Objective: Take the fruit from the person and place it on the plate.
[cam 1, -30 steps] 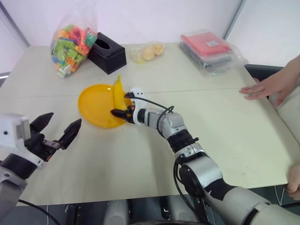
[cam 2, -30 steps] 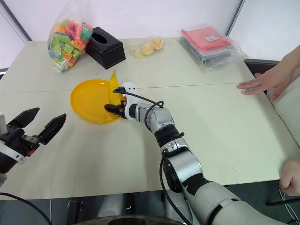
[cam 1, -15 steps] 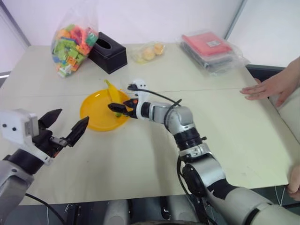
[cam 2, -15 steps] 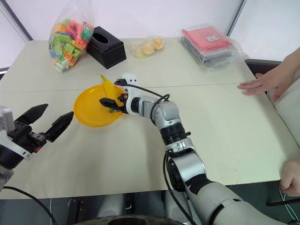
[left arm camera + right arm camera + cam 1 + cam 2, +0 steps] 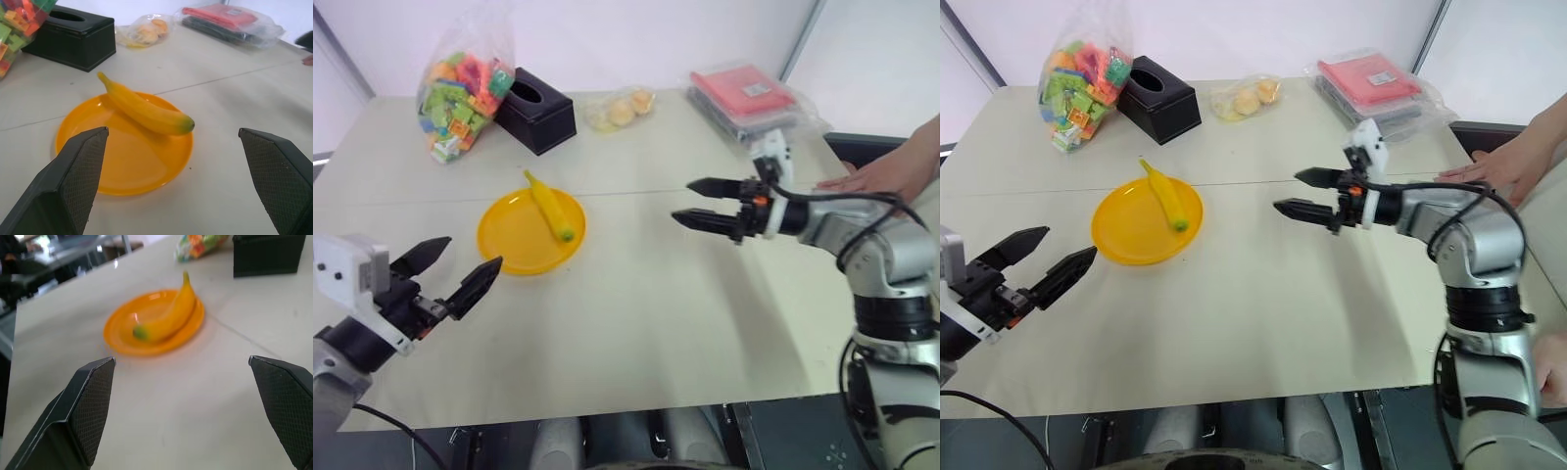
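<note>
We're looking at the table (image 5: 636,323) with the plate (image 5: 514,245) near its middle and the banana (image 5: 549,206) lying across the plate's far side, so the drop's basically done and we're thinking the arm just needs to be pulling clear without clipping anything. Right gripper (image 5: 697,203) is hanging wide open and empty, well apart from the banana, and the left gripper (image 5: 460,269) is sitting open and empty near the plate's front edge

The person's hand (image 5: 881,178) is cut off at the edge.

silver-grey right arm (image 5: 886,257) with black joints, looping black cable, black textured jaws.
</note>
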